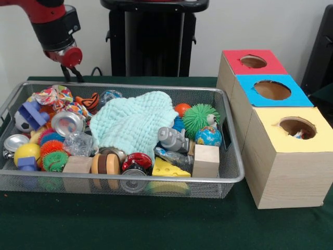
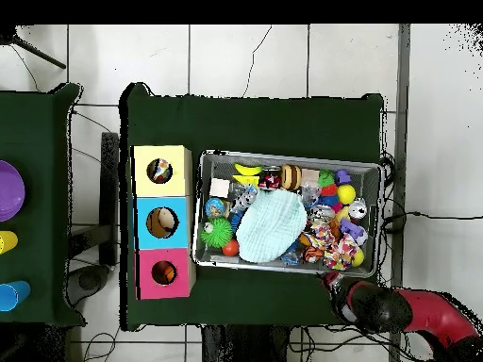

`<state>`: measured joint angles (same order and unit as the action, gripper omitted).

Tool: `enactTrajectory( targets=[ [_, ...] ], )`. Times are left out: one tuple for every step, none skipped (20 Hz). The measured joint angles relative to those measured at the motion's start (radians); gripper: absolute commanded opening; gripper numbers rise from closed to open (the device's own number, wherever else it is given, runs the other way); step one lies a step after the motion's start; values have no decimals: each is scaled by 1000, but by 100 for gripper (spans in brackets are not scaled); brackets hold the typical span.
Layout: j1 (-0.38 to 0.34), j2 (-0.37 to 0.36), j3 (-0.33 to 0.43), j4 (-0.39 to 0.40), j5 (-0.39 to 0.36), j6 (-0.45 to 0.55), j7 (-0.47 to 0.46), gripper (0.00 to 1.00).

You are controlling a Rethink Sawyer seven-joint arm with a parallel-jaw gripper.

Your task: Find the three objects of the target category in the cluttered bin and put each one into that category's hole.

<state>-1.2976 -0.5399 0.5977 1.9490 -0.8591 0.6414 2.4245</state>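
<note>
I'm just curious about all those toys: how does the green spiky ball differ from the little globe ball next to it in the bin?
The green spiky ball is covered in soft-looking spikes and is one plain green; the globe ball is smooth, printed blue with green and yellow patches. The spiky ball looks somewhat larger. It lies farther back in the wire bin, beside an orange ball, while the globe ball sits just above a wooden block. Both are round.
</note>
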Motion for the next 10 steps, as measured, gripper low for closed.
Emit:
enactTrajectory(
  targets=[
    [-1, 4, 0, -4, 0, 4, -4, 100],
    [-4, 10, 0, -10, 0, 8, -13, 100],
    [-7, 15, 0, -15, 0, 12, -22, 100],
    [-10, 19, 0, -18, -1, 14, -30, 100],
    [-12, 22, 0, -21, -1, 15, -37, 100],
    [-14, 23, 0, -23, -1, 15, -42, 100],
    [-16, 26, 0, -25, -1, 15, -48, 100],
    [-19, 28, 0, -28, -1, 16, -56, 100],
    [-21, 31, 0, -31, -1, 18, -63, 100],
    [-21, 32, 0, -33, -1, 20, -67, 100]
  ],
)
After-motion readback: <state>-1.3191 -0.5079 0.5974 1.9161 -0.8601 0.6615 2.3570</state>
